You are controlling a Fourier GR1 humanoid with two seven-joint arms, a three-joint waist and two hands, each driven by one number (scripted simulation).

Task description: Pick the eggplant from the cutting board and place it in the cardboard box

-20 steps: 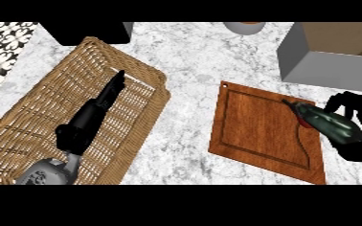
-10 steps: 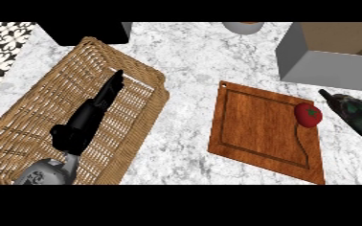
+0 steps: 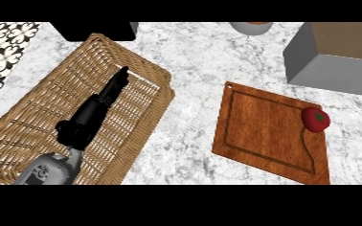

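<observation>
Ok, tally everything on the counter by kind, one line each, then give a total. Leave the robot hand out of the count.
Wicker basket: 1
Wooden cutting board: 1
Red tomato-like vegetable, at the board's right edge: 1
Grey box with a cardboard-brown inside: 1
Bowl-like vessel, cut off at the top edge: 1
Black object at the top left, partly visible: 1
Total: 6

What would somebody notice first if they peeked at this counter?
Probably the big wicker basket on the left, with the robot's black left hand stretched out straight above it. Next comes the small red tomato sitting on the right edge of the wooden cutting board. A grey box with a brown inside stands at the upper right.
</observation>
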